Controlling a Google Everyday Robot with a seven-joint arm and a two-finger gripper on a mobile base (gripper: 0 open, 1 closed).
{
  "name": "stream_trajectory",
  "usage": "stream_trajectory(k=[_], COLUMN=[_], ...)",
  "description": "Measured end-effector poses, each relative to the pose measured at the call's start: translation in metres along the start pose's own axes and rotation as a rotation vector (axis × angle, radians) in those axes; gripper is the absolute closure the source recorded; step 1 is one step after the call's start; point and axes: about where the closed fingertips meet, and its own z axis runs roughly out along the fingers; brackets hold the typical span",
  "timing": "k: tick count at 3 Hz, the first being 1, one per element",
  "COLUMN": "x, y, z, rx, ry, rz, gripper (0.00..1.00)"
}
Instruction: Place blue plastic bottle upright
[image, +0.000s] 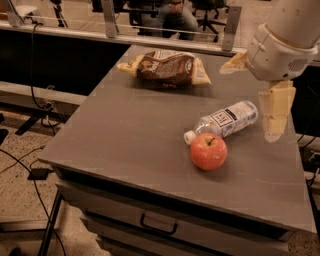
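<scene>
The blue plastic bottle (226, 120) lies on its side on the grey table (135, 135), white cap pointing front-left and touching or nearly touching a red apple (208, 151). It is clear and faintly blue, with a white label in dark print. My gripper (248, 102) hangs above the table's right side, just right of the bottle's base end. It is open and empty, with one cream finger (274, 112) pointing down and the other (233, 63) reaching left.
A brown chip bag (167, 68) lies at the back middle of the table. A drawer with a handle (158, 225) is below the front edge. Cables run on the floor at left. A rail and office chairs stand behind.
</scene>
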Motion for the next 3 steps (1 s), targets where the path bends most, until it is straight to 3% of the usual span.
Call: stream_trajectory(k=[2,3], x=[-0.008,-0.007], y=[-0.001,0.001], z=[0.053,0.073], rx=[-0.055,-0.081], ry=[-0.010,-0.005], rz=[-0.385,-0.411], gripper=[0.00,0.00])
